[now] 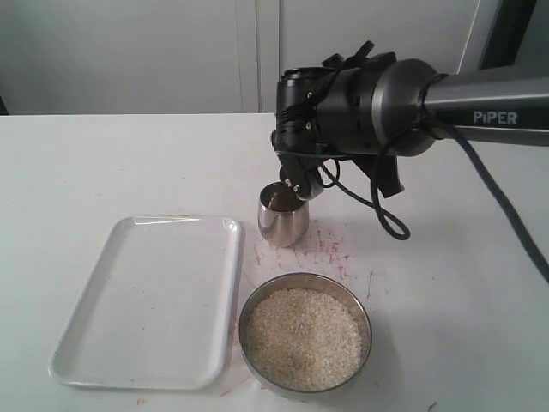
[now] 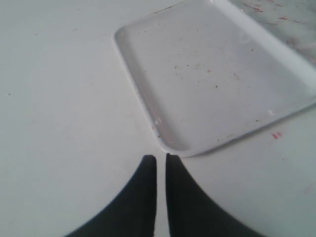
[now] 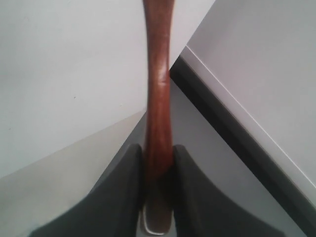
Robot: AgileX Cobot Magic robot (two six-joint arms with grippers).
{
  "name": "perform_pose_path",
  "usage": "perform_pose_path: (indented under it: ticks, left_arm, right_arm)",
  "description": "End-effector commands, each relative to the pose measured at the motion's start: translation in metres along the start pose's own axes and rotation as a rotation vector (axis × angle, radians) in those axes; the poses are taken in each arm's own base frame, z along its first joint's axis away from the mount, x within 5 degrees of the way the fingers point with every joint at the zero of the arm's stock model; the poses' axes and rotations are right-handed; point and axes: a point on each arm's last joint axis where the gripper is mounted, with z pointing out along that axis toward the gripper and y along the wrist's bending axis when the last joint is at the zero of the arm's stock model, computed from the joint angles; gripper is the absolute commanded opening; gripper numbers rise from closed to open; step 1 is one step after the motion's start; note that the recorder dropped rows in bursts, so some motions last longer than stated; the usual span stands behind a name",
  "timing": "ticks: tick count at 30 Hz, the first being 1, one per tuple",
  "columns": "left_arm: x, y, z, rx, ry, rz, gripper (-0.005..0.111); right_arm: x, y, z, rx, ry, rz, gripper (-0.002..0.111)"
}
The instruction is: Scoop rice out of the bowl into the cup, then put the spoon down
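Two hands: the right hand (image 3: 157,149) pinches the handle of a dark reddish-brown wooden spoon (image 3: 157,84) just above the small steel cup (image 1: 283,219). Off-white rice (image 1: 302,336) fills the wide steel bowl (image 1: 368,319) near it on the white worktop (image 1: 86,172). The left hand (image 2: 160,159), pressed almost together, empty, sits beside a white rectangular tray (image 2: 217,74).

one bowl (image 1: 305,277) of rice (image 1: 303,337), one cup (image 1: 283,225), one spoon (image 3: 157,98) and one tray (image 1: 146,300).
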Motion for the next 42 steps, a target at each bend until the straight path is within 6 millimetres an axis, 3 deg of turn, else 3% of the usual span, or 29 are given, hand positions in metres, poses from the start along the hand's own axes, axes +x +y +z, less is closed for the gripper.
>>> perform_pose_path:
  ticks: [1, 6, 42]
  left_arm:
    - [0.0018, -0.0006, 0.0003, 0.003, 0.005, -0.007, 0.014]
    - [0.0018, -0.0006, 0.0003, 0.003, 0.005, -0.007, 0.014]
    - [0.0018, -0.0006, 0.0003, 0.003, 0.005, -0.007, 0.014]
  right_arm:
    - [0.0012, 0.0011, -0.0012, -0.003, 0.018, -0.004, 0.000]
    - [-0.0055, 0.0016, -0.0069, 0.003, -0.011, -0.007, 0.000]
    - [-0.0013, 0.0031, -0.0045, -0.018, 0.017, 0.001, 0.000]
